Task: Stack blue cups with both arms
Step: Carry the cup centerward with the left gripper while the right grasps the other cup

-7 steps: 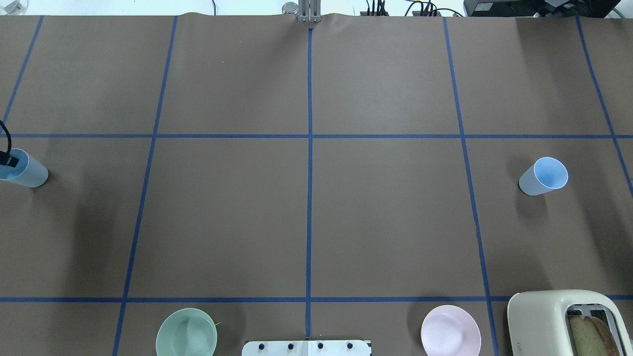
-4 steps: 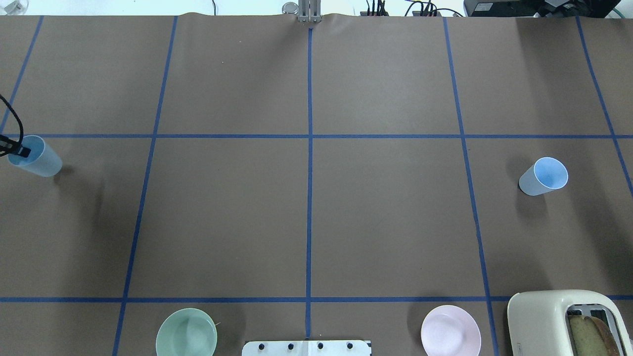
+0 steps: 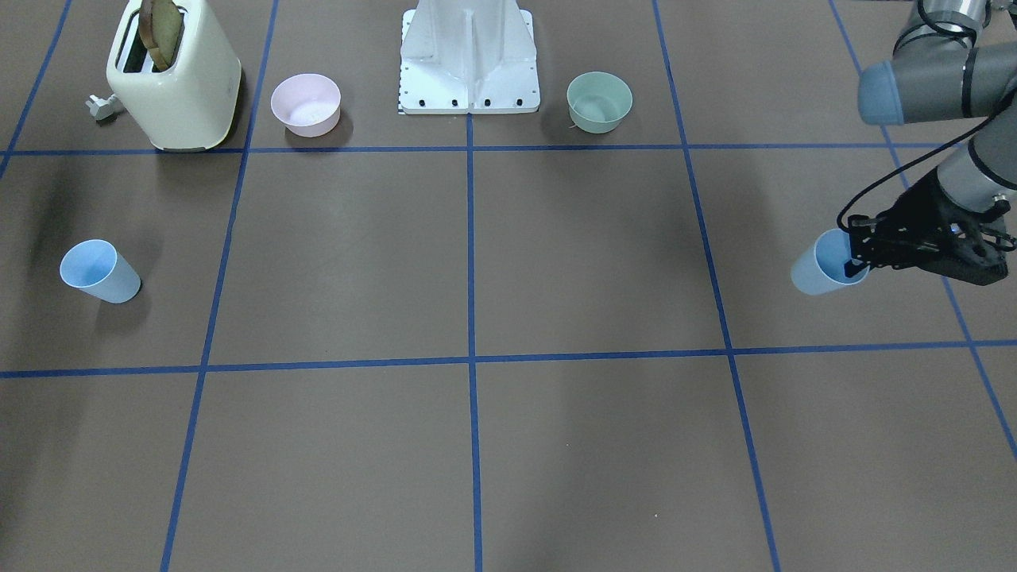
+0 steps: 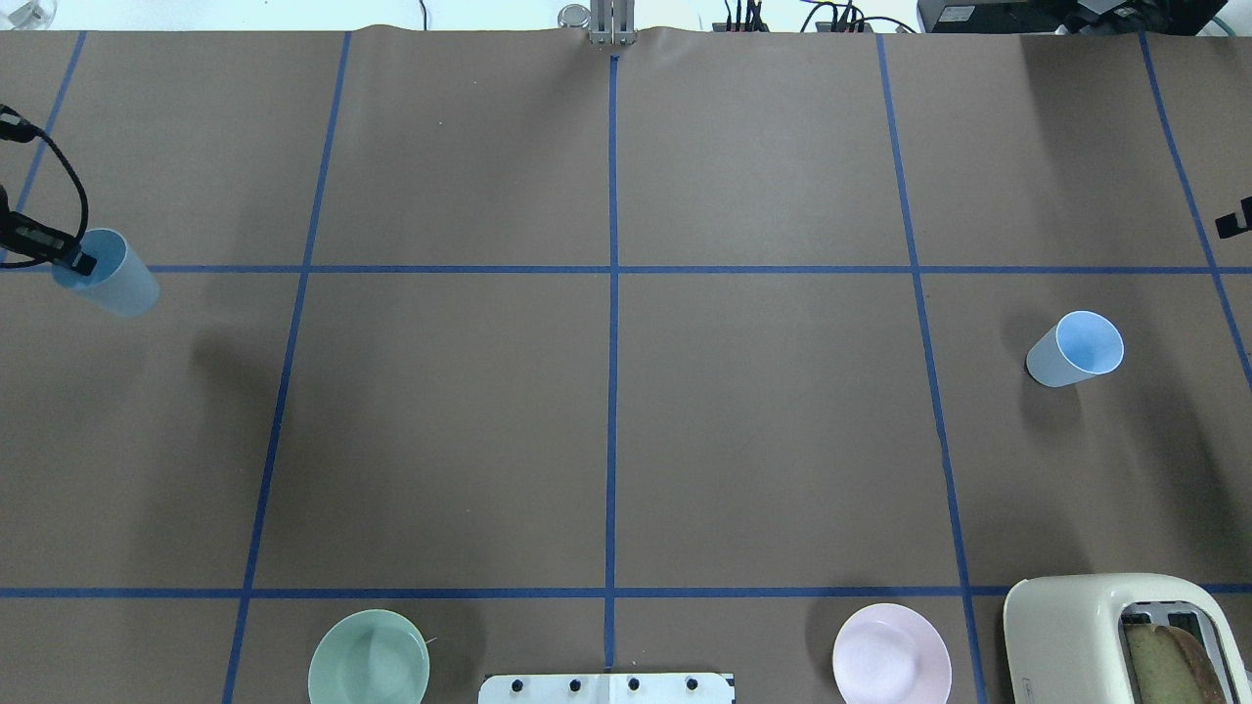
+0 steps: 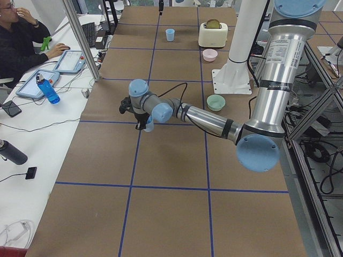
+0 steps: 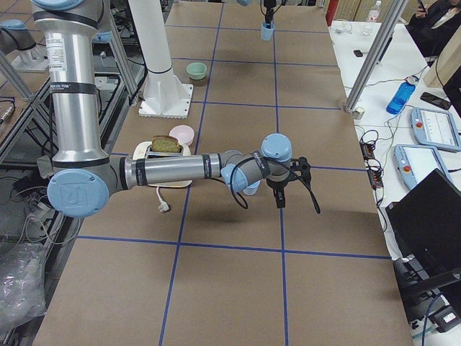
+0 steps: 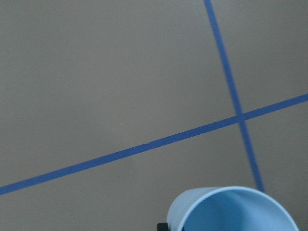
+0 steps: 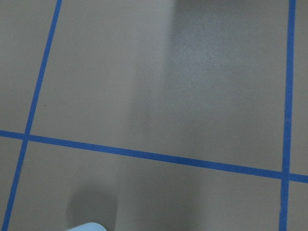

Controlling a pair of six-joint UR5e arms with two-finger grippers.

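The left gripper (image 3: 860, 258) is clamped on a cup (image 3: 812, 276) at its rim: one finger (image 4: 83, 262) is inside the mouth, the other outside the wall. This cup is pale blue, smooth and tapered. It hangs below the fingers, mouth up, off the table (image 4: 606, 430). The other cup (image 4: 1074, 349), of the same look, stands on the table, apart from the right gripper (image 6: 281, 193). Whether those fingers are closed, I cannot tell.

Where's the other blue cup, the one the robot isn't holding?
In the overhead view the free blue cup stands on the right side, beyond the toaster and pink bowl.
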